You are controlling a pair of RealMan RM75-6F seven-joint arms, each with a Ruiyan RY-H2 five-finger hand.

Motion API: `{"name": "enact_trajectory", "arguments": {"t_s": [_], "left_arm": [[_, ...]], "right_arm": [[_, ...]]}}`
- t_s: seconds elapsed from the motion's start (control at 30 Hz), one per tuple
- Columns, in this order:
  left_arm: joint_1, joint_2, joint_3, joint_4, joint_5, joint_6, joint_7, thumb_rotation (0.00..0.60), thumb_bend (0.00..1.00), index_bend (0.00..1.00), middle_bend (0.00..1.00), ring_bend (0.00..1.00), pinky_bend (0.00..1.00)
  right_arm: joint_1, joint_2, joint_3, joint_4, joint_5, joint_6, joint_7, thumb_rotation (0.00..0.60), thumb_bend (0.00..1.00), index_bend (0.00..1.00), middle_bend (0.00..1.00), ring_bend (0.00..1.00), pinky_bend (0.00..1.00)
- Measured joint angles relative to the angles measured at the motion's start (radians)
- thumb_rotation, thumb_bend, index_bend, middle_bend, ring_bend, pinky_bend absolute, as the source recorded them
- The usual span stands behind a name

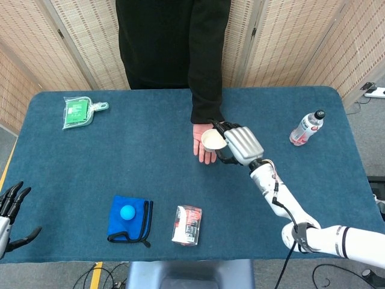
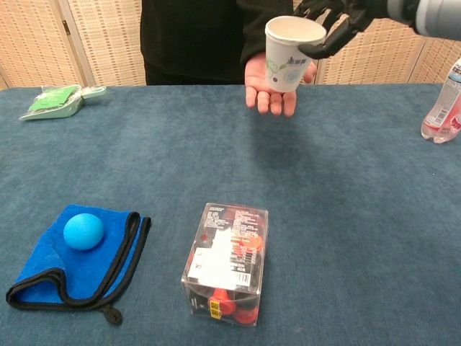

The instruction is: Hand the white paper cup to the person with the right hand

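Two hands of the robot show in the head view: the right hand point(image 1: 237, 144) grips the white paper cup point(image 1: 213, 141) with fingers wrapped round its side, holding it upright over the person's open palm point(image 1: 204, 147) near the middle of the blue table point(image 1: 301, 174); whether cup and palm touch cannot be told from above; the left hand point(image 1: 11, 208) sits at the near left edge, fingers spread and holding nothing; a green packet point(image 1: 78, 112) lies at the far left, a water bottle point(image 1: 307, 127) lies at the far right, and along the near side a blue ball point(image 1: 127, 212) rests on a folded blue cloth point(image 1: 139, 226), with a clear plastic box point(image 1: 187, 225) just to its right.

From the chest view, the right hand point(image 2: 338, 21) reaches in from the upper right, dark fingers curled against the far side of the cup point(image 2: 292, 54); the cup stands upright, its base just above or on the palm point(image 2: 274, 90), which is turned up beneath it; the clear box point(image 2: 225, 263) stands nearest the camera at centre, the ball point(image 2: 83, 231) and cloth point(image 2: 43, 281) to its left, the green packet point(image 2: 61, 100) far left, the bottle point(image 2: 444, 104) at the right edge.
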Motion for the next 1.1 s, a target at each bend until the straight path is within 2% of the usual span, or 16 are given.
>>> {"name": "enact_trajectory", "arguments": {"t_s": [0.13,0.2,0.33,0.47,0.63,0.73,0.87,0.97,1.0,1.1], "left_arm": [[-0.002,0.004,-0.002,-0.001,-0.016,-0.015,0.002,0.6,0.27,0.11,0.0,0.0,0.17],[-0.002,0.005,-0.002,-0.003,-0.013,-0.014,0.002,0.6,0.27,0.11,0.0,0.0,0.17],[-0.002,0.004,-0.001,0.0,-0.004,-0.009,0.003,0.6,0.27,0.11,0.0,0.0,0.17],[-0.003,0.004,-0.002,-0.002,-0.008,-0.014,0.012,0.6,0.27,0.11,0.0,0.0,0.17],[0.0,-0.002,-0.002,-0.007,0.002,-0.002,0.03,0.6,0.27,0.11,0.0,0.0,0.17],[0.002,-0.006,-0.002,-0.009,0.009,0.006,0.044,0.6,0.27,0.11,0.0,0.0,0.17],[0.004,-0.015,0.0,-0.01,0.024,0.016,0.067,0.6,0.27,0.11,0.0,0.0,0.17],[0.005,-0.022,0.001,-0.009,0.033,0.022,0.081,0.6,0.27,0.11,0.0,0.0,0.17],[0.005,-0.024,0.001,-0.009,0.034,0.022,0.086,0.6,0.27,0.11,0.0,0.0,0.17],[0.002,-0.029,0.001,-0.01,0.038,0.02,0.098,0.6,0.27,0.11,0.0,0.0,0.17]], "right_arm": [[0.033,-0.034,-0.003,0.057,0.025,-0.041,-0.007,0.6,0.32,0.04,0.18,0.19,0.26],[0.044,-0.033,-0.01,0.067,0.035,-0.074,-0.005,0.6,0.3,0.0,0.11,0.12,0.18],[0.05,-0.007,-0.019,0.054,0.034,-0.099,0.008,0.6,0.27,0.0,0.03,0.03,0.08],[0.034,0.048,-0.023,-0.012,0.03,-0.08,0.013,0.6,0.26,0.0,0.0,0.0,0.03],[-0.031,0.155,-0.045,-0.156,-0.021,0.014,-0.001,0.6,0.25,0.0,0.0,0.0,0.01],[-0.101,0.202,-0.085,-0.225,-0.109,0.102,-0.009,0.6,0.25,0.0,0.0,0.0,0.0],[-0.221,0.216,-0.173,-0.234,-0.301,0.253,0.003,0.6,0.25,0.0,0.0,0.0,0.0],[-0.346,0.188,-0.257,-0.168,-0.487,0.408,0.024,0.6,0.25,0.0,0.0,0.0,0.0],[-0.397,0.168,-0.287,-0.12,-0.555,0.475,0.032,0.6,0.25,0.0,0.0,0.0,0.0],[-0.516,0.103,-0.347,0.03,-0.666,0.635,0.055,0.6,0.25,0.0,0.0,0.0,0.0]]}}
